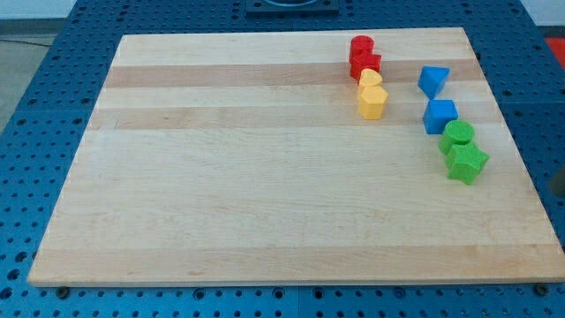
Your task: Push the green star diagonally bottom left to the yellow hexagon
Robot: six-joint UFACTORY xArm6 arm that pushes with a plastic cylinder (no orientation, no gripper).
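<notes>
Green star (466, 163) is lying flat near the right edge of the wooden board (265, 212), about halfway up it, as the nearest block to the view's bottom. It is touching the green cylinder (458, 135), which is sitting just above it and slightly toward the view's left.

Going farther up, the blue cube (440, 116) is resting just above the green cylinder, close to it or touching; contact cannot be told. The blue triangular block (433, 80) is sitting above the cube with a small gap between them.

Toward the view's left of the blue pair, the yellow hexagon (372, 102) is standing up and to the left of the green star, with the blue cube and green cylinder roughly between the two. The yellow heart-like block (370, 79) is pressing against the hexagon's upper side. Directly above that, the red block (367, 64), shape unclear, is touching the yellow pair, and the red cylinder (361, 45) is sitting against it nearest the board's top edge. These four are forming one tight column.

The board is lying on a blue perforated table (53, 71).

The rod and its tip are not showing anywhere on the board in this view, so the tip's position relative to the blocks cannot be told. The arm carries no jaws, so nothing is being held.
</notes>
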